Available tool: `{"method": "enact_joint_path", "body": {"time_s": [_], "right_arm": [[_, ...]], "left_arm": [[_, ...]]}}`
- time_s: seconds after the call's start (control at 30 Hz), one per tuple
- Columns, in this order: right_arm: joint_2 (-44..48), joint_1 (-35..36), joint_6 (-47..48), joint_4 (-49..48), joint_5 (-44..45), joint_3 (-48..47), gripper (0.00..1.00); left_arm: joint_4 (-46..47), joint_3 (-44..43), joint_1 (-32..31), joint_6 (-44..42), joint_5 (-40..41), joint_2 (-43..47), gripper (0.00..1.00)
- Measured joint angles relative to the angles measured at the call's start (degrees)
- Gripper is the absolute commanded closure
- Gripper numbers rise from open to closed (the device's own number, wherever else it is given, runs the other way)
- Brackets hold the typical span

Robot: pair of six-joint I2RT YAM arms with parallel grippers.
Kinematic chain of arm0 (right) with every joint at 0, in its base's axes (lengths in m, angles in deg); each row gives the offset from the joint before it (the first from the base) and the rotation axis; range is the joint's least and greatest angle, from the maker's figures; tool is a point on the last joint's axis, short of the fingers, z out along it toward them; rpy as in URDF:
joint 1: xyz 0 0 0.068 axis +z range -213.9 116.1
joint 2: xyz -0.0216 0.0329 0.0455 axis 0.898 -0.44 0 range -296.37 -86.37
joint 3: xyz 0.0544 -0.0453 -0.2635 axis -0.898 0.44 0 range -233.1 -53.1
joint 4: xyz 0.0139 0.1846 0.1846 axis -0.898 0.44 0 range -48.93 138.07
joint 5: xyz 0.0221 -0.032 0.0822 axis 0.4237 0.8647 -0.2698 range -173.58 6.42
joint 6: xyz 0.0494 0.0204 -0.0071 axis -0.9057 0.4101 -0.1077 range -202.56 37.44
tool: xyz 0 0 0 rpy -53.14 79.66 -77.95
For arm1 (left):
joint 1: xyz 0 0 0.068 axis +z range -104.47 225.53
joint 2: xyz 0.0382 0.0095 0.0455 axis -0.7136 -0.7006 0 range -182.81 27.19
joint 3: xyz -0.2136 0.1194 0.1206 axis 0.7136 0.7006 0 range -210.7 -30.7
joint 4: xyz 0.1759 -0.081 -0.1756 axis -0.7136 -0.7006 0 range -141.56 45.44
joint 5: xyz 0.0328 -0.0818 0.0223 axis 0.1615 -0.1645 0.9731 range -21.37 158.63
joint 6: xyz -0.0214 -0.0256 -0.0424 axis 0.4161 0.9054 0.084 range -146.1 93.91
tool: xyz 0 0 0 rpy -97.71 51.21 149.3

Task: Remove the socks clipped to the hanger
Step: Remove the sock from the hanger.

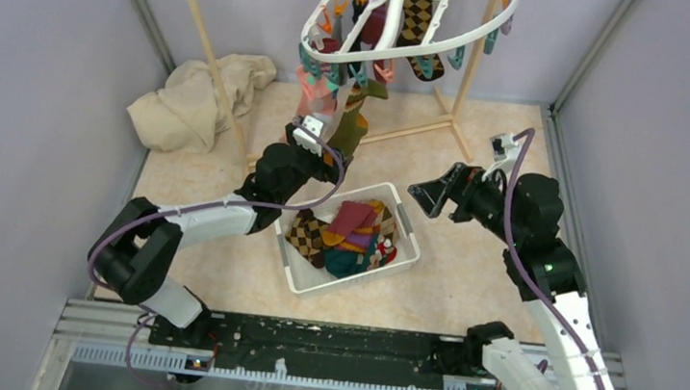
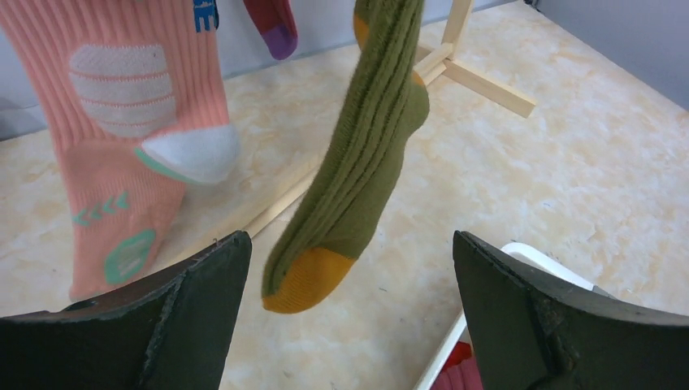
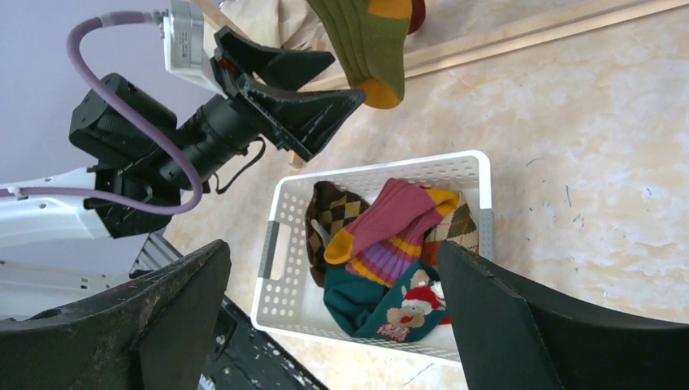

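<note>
Done so far: we are seeing a heap of loose socks (image 1: 351, 236) lying in the white basket (image 1: 412, 233), so we are judging a good part of the job finished.
Left to do: several clipped socks (image 1: 418, 19) are hanging from the pegs (image 1: 309, 59) of the hanger (image 1: 434, 49); we are judging a fair number left.
Hanger: it is hanging at the back, above the table, from the wooden rack (image 1: 204, 40).
Left gripper (image 2: 349, 240): it is standing wide open and empty, reaching up under the olive sock (image 2: 366, 171), with the pink sock (image 2: 122, 138) beside it.
Right gripper (image 3: 333, 244): it is gaping wide, gripping nothing, hovering near the basket's right end.
Surface: we are looking at a pale beige marbled tabletop (image 1: 479, 267).
Room: lilac-grey walls (image 1: 34, 75) are closing in three sides; a beige cloth (image 1: 198, 97) is lying crumpled at the back left.
</note>
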Motion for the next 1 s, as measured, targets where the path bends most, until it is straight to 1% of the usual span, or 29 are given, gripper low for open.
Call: {"method": "enact_joint_path", "body": {"time_s": [0.23,0.33,0.5,0.53,0.6,0.63,0.8,0.87,0.9,1.0], "right_arm": [[-0.7,0.0,0.3,-0.1,0.0,0.0,0.02],[-1.5,0.0,0.3,-0.1,0.0,0.0,0.02],[-2.5,0.0,0.3,-0.7,-0.2,0.0,0.02],[-2.6,0.0,0.3,-0.7,-0.2,0.0,0.02],[-2.6,0.0,0.3,-0.8,-0.2,0.0,0.02],[-2.6,0.0,0.3,-0.8,-0.2,0.0,0.02],[-2.4,0.0,0.4,-0.7,-0.2,-0.1,0.02],[-2.3,0.0,0.6,-0.2,-0.1,-0.5,0.04],[-2.3,0.0,0.8,0.2,0.0,-0.9,0.04],[-2.3,0.0,1.4,0.7,0.0,-2.8,0.05]], "left_arm": [[1.4,-2.9,0.6,-0.4,-2.9,-3.9,0.01],[1.6,-3.9,0.6,-0.3,-5.5,-5.5,0.01],[2.2,-8.1,0.6,0.1,-9.9,-10.5,0.01],[2.3,-8.7,0.6,0.3,-10.6,-11.3,0.02],[2.7,-9.4,0.6,1.0,-12.6,-12.4,0.1],[2.7,-9.4,0.6,1.4,-13.4,-12.5,0.15],[2.5,-9.4,0.6,3.1,-15.6,-11.8,0.56],[1.6,-9.4,0.4,3.4,-15.7,-10.8,0.67],[0.5,-9.4,0.2,3.4,-15.5,-10.0,0.72],[-3.0,-10.1,-0.8,2.6,-13.9,-8.3,0.8]]}}
